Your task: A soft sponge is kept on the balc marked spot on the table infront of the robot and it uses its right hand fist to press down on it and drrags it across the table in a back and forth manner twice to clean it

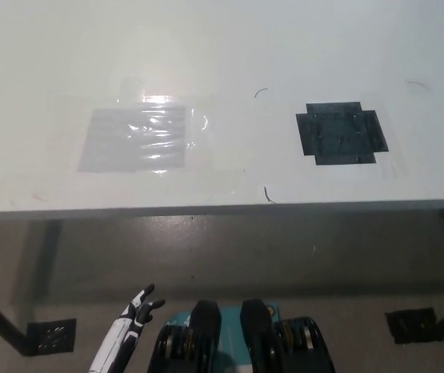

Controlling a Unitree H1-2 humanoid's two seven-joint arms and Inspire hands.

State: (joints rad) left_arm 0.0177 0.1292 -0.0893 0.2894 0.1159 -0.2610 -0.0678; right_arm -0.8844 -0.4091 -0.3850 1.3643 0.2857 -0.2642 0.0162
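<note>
The black marked spot (342, 133) lies bare on the white table (222, 62) at the right. No sponge shows anywhere in the head view. My black right arm and hand are out of the picture. My white left hand (136, 312) hangs below the table's front edge at the lower left, fingers apart and holding nothing.
A shiny grey taped patch (134, 138) sits on the table at the left. Small dark squiggle marks (267, 194) lie near the front edge. Under the table, black foot plates (48, 338) rest on the floor.
</note>
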